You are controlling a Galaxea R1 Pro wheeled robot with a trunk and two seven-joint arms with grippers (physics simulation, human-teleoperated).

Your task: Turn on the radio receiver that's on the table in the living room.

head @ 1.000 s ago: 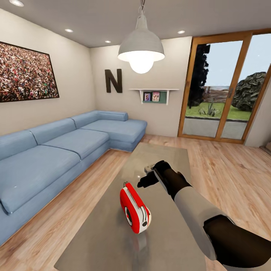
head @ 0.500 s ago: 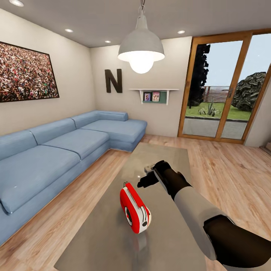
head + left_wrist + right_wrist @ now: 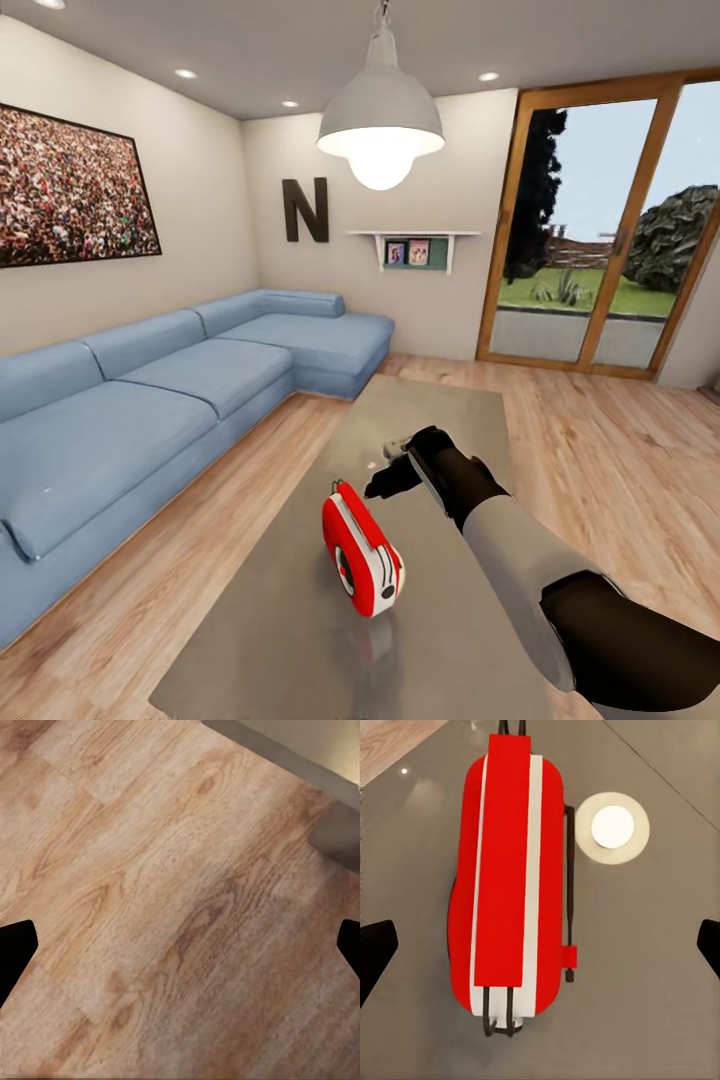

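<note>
Living room with light wood plank floor point(image 3: 620, 470), beige walls and a grey ceiling set with small recessed lights. Blue corner sofa point(image 3: 170, 390) along the left wall, wrapping round toward the far corner. Above it, a large framed picture of a crowd point(image 3: 75, 190); on the far wall a dark letter N point(image 3: 305, 210) and a small white shelf point(image 3: 413, 248) carrying two little pictures. White pendant lamp point(image 3: 380, 115) lit, hanging over the middle of the room. Wood-framed glass doors point(image 3: 610, 220) at right, giving onto grass, a fence and dark shrubs.

Long low table, glossy grey-beige tabletop point(image 3: 430, 410) running away from the camera, the lamp mirrored on it as a pale disc point(image 3: 613, 827) just beside the radio.

Radio receiver point(image 3: 362, 550) standing upright on edge on the near half of the tabletop, red with a white band, round dial facing left toward the sofa, thin handle on top. Seen from above in the right wrist view point(image 3: 510, 881), between the two dark fingertips at the frame edges.

Right gripper point(image 3: 388, 470) held above the tabletop just beyond the radio, not touching it, fingers spread wide. Left gripper point(image 3: 180, 941) likewise spread wide, over bare plank floor beside a grey table edge.
</note>
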